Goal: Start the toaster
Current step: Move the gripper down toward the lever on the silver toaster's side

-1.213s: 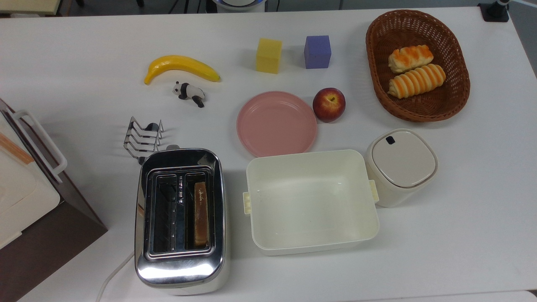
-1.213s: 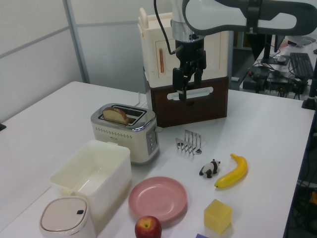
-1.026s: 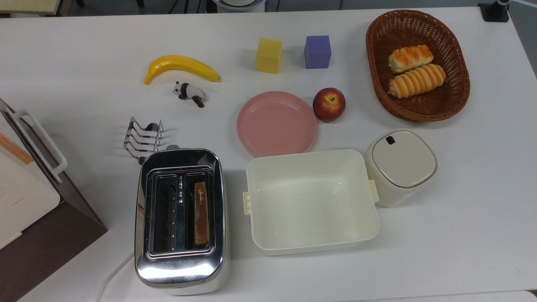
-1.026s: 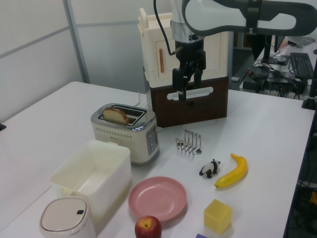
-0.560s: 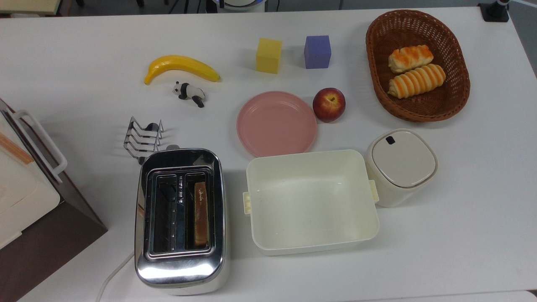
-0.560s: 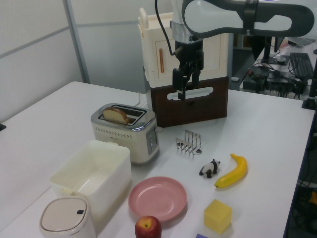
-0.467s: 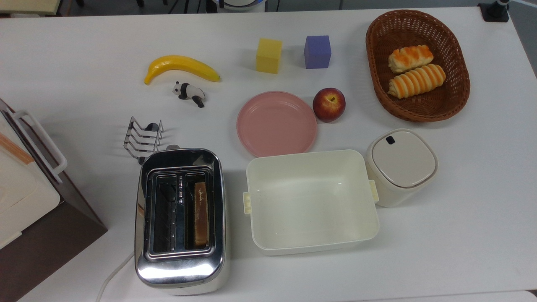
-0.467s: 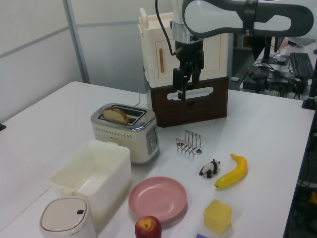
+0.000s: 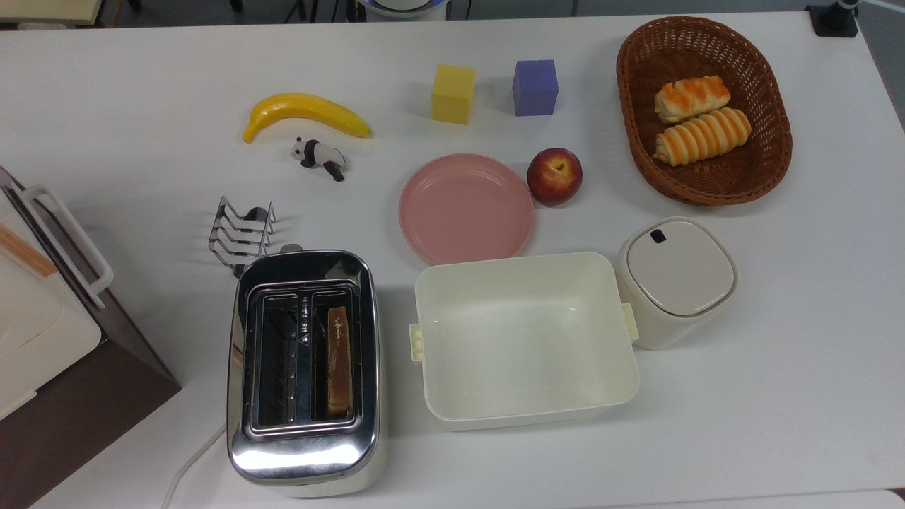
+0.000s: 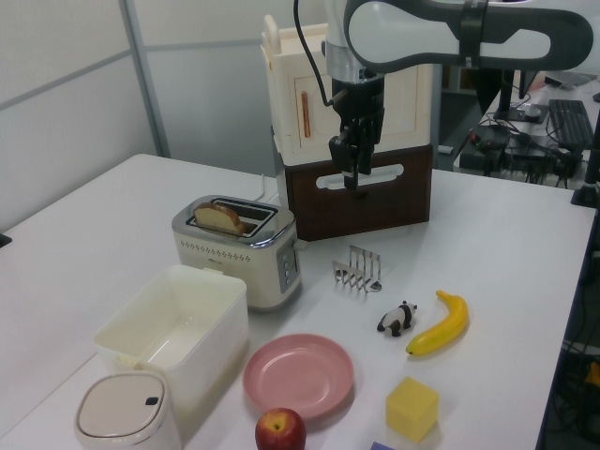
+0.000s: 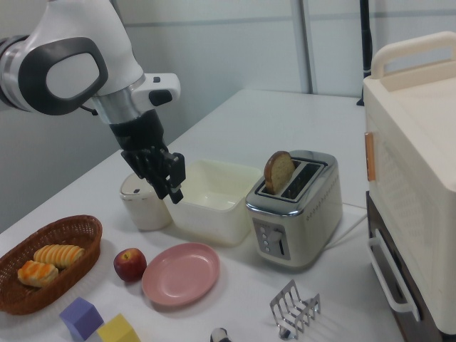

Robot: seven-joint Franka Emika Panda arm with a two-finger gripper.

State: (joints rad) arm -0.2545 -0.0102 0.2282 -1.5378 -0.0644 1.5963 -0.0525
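Toaster point(image 9: 304, 367) stands on the counter point(image 9: 141, 63) beside the tub point(image 9: 524, 339), a bread slice point(image 11: 278, 172) raised in one slot: not yet started. Hand point(image 11: 173, 181), fingers narrowly apart and empty, hangs well above the table, away from the toaster.

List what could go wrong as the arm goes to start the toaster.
The gripper hangs high above the table, away from the toaster; coming down, it may clip the wire toast rack standing just beside the lever end. The bread slice stands tall out of its slot, so a misjudged descent could knock it.
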